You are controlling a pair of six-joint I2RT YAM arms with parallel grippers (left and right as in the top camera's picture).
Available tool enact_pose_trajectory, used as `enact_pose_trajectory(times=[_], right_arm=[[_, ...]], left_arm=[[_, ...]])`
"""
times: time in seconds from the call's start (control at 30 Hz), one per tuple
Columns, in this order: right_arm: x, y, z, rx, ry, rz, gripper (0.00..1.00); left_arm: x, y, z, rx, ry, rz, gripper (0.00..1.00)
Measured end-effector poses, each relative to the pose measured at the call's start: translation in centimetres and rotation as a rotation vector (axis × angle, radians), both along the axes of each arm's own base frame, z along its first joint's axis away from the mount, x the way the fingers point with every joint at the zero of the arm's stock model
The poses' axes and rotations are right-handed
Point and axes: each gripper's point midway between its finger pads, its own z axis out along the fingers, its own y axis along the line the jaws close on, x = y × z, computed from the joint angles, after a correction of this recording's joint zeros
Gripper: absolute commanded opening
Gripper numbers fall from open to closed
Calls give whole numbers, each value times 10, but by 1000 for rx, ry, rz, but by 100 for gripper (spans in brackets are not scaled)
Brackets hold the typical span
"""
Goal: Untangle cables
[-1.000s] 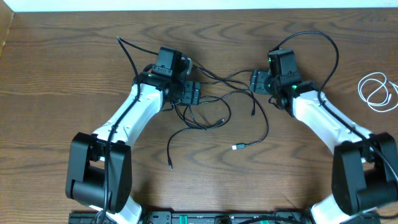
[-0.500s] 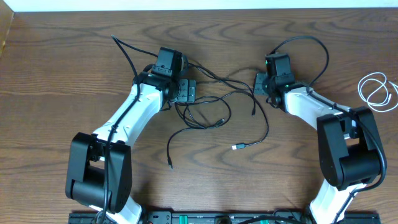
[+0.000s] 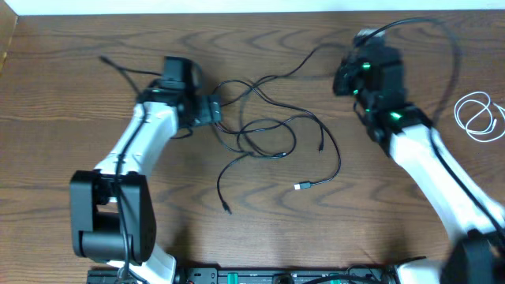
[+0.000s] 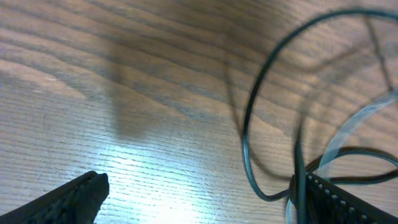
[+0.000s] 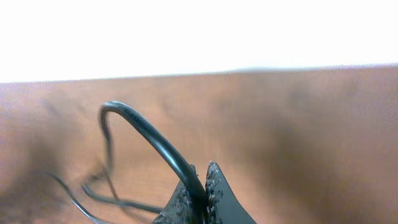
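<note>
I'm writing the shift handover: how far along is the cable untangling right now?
Done: the white cable lies coiled alone at the right, clear of the black cable. In hand: the right gripper is shut on that black cable; the left gripper is open beside its loops. Left: the black loops cross each other in the middle.

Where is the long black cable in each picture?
Overhead: black cable tangled in the middle.
Left wrist: curving down the right side.
Right wrist: arching from the shut jaws, bottom centre.
Shared landmark: the brown wooden table.
</note>
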Motion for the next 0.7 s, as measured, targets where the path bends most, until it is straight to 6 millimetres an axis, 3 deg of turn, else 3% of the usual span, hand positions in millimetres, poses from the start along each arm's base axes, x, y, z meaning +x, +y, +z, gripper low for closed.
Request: enact_pose_trajectory(times=[0.1, 0.33, 0.43, 0.53, 0.7], right_arm=[[-14, -3, 67, 21, -178, 12, 1], [-55, -13, 182, 82, -517, 17, 1], [-77, -18, 218, 107, -629, 15, 1], [-97, -23, 242, 124, -698, 15, 1], [-117, -28, 263, 139, -759, 14, 1]], left_arm=[[0, 3, 3, -87, 3, 5, 98], [-1, -16, 9, -203, -8, -81, 98], [-3, -16, 9, -202, -2, -90, 98], [-3, -12, 7, -176, 0, -88, 98], [-1, -14, 8, -180, -14, -110, 98]])
